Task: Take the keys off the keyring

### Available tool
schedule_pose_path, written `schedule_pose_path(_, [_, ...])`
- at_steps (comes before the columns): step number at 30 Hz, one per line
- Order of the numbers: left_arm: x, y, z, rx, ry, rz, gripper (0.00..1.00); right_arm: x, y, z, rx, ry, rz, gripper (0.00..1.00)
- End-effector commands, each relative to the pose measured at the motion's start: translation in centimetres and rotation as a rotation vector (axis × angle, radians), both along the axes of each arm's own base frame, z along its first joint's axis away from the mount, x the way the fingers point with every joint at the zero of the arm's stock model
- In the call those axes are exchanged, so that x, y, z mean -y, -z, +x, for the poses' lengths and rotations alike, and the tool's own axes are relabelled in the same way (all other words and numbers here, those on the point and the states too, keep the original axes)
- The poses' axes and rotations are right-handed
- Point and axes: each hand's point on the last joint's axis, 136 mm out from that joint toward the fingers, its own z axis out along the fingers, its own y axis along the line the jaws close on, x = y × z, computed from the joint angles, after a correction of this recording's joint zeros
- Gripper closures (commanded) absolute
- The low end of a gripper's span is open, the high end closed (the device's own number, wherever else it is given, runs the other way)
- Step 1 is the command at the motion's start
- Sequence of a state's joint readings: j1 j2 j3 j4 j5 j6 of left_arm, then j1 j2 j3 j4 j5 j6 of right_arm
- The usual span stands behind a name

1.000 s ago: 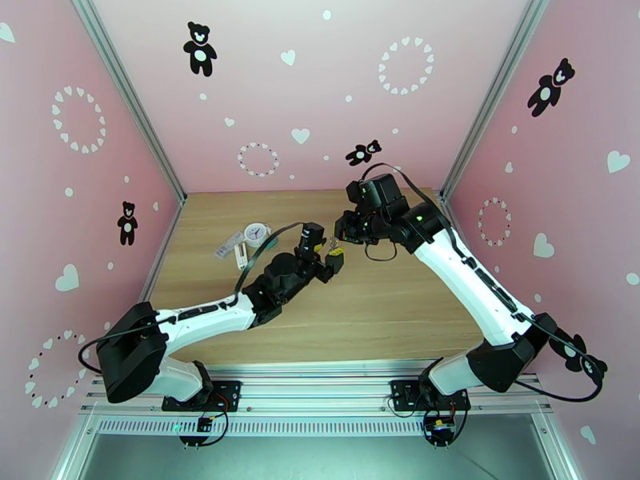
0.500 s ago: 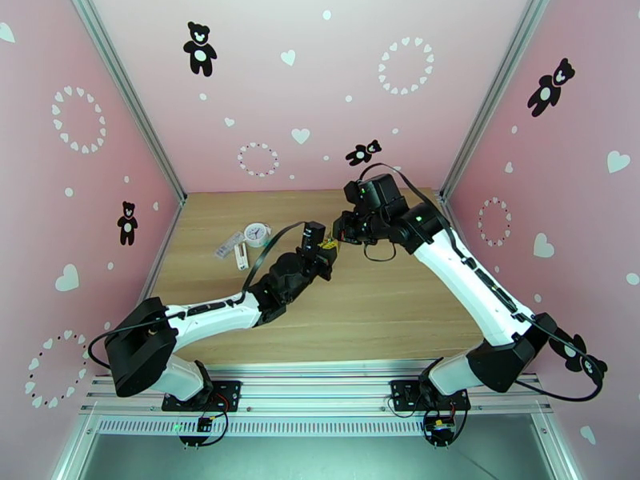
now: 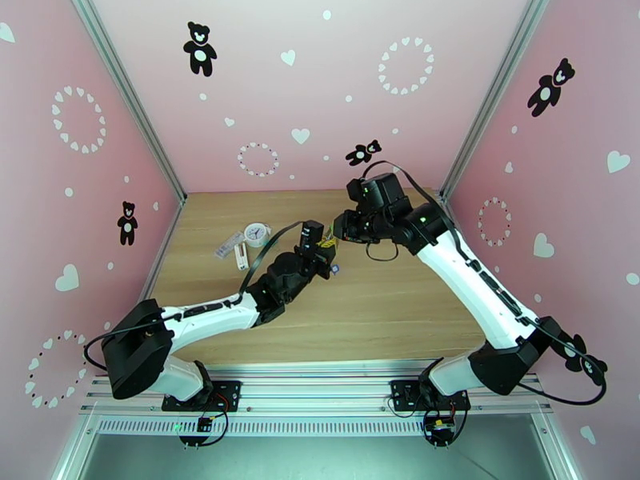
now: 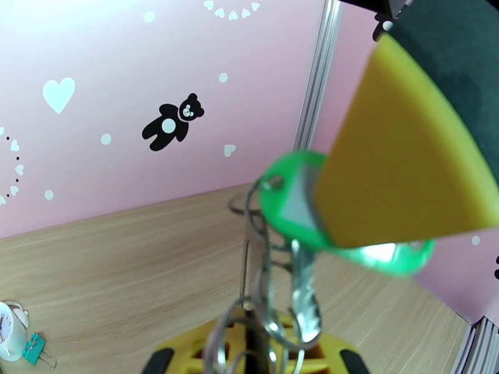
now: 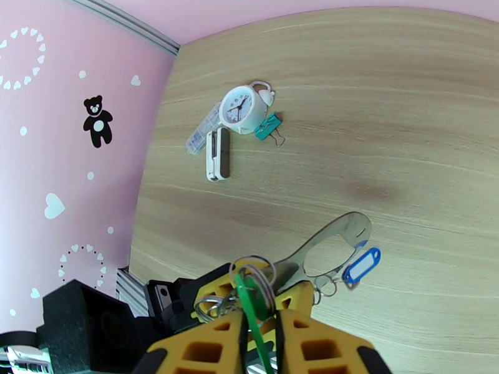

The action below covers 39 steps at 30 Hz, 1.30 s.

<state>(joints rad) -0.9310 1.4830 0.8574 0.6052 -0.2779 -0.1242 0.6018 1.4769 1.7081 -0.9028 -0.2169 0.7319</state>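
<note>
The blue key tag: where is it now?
In the right wrist view the blue key tag hangs lower right, just below the rounded end of the keyring, right of the right gripper.

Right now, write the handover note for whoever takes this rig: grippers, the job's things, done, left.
Left gripper: shut on the keyring at its ring end, above the table.
Right gripper: shut on the green-tagged key.
Blue-tagged key hangs from the keyring's rings.
Done: no key off yet; both look attached.
Left: work the green one free, then the blue.
</note>
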Motion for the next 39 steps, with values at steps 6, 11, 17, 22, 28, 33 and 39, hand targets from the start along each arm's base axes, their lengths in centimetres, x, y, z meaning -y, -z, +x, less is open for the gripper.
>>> schedule_pose_path(6, [-0.8,-2.0,-0.3,0.041,-0.011,-0.024,1.0,0.0,-3.0,-0.4,0.09,-0.036,0.034,1.0])
schedule_pose_path(11, [-1.3,-1.6,0.0,0.043,-0.037,-0.009,1.0,0.0,-4.4,-1.0,0.114,-0.056,0.053,1.0])
schedule_pose_path(17, [-1.6,-1.2,-0.3,0.079,-0.038,0.047,0.81,0.2,-6.0,-2.0,0.107,-0.077,0.065,1.0])
schedule_pose_path(22, [-2.2,-0.9,-2.9,0.092,0.065,0.059,0.44,0.4,-6.2,-2.9,0.065,-0.108,0.041,1.0])
schedule_pose_path(28, [-3.3,-2.0,-5.4,0.084,0.146,0.063,0.41,0.5,-5.5,-4.5,0.017,-0.224,-0.042,1.0])
schedule_pose_path(33, [-3.9,-4.2,-6.7,0.131,0.186,0.05,0.46,1.0,-4.4,-5.7,-0.018,-0.308,-0.113,1.0])
schedule_pose_path(39, [-3.2,-5.3,-8.2,0.183,0.276,0.095,0.51,1.1,-4.3,-6.7,-0.013,-0.38,-0.128,1.0])
